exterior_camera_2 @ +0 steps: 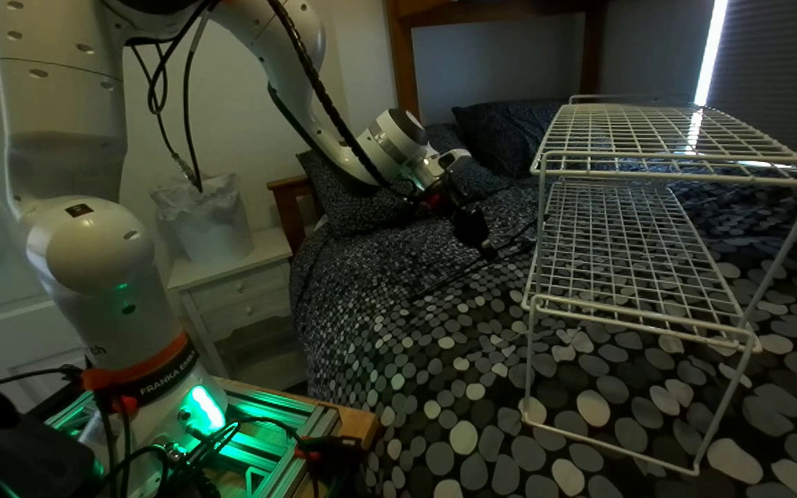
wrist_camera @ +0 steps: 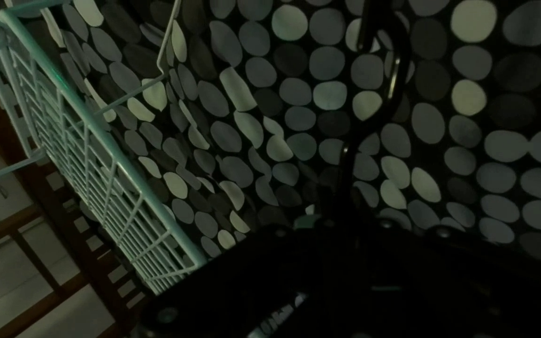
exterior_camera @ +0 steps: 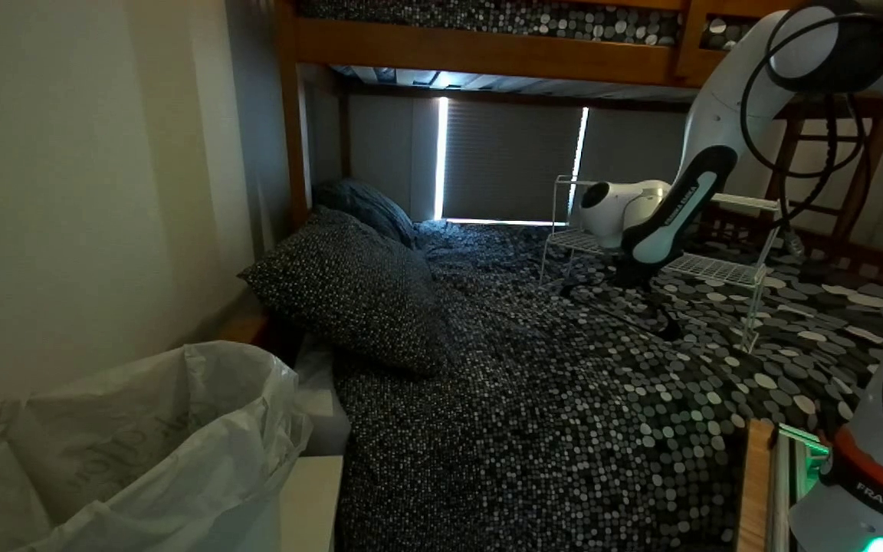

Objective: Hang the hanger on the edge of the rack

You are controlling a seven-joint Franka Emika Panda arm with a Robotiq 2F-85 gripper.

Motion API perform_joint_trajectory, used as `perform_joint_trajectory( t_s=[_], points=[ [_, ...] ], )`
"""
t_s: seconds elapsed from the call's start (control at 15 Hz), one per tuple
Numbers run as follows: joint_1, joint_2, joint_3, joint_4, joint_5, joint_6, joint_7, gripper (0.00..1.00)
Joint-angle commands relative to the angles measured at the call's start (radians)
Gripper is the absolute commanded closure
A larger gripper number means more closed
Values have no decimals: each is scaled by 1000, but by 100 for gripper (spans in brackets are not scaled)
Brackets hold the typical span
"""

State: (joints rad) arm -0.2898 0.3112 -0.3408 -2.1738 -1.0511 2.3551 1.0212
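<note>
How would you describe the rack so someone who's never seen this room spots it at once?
Find the brown wooden bunk bed, then the dark spotted bedspread on its lower bunk. On that stands the rack, two tiers of open wire grid. Its thin white tubing sets it apart from the bulky white robot arm and the dark pillows.

The dark hanger (wrist_camera: 396, 80) is held near the upright white rack (exterior_camera_2: 637, 319).
</note>
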Motion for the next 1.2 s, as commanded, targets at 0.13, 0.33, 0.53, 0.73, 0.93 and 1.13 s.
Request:
perform_joint_trajectory(
  t_s=[0.13, 0.33, 0.53, 0.73, 0.93, 1.13],
  points=[
    [-29, 38, -10, 7, -1, 72, -4, 98],
    [-31, 58, -9, 10, 5, 96, -13, 98],
    [-29, 71, -9, 11, 6, 112, -18, 98],
    [-26, 81, -9, 14, 5, 121, -19, 98],
    [-25, 85, -6, 13, 8, 124, -28, 73],
    [-22, 81, -5, 8, 6, 126, -37, 52]
  ],
)
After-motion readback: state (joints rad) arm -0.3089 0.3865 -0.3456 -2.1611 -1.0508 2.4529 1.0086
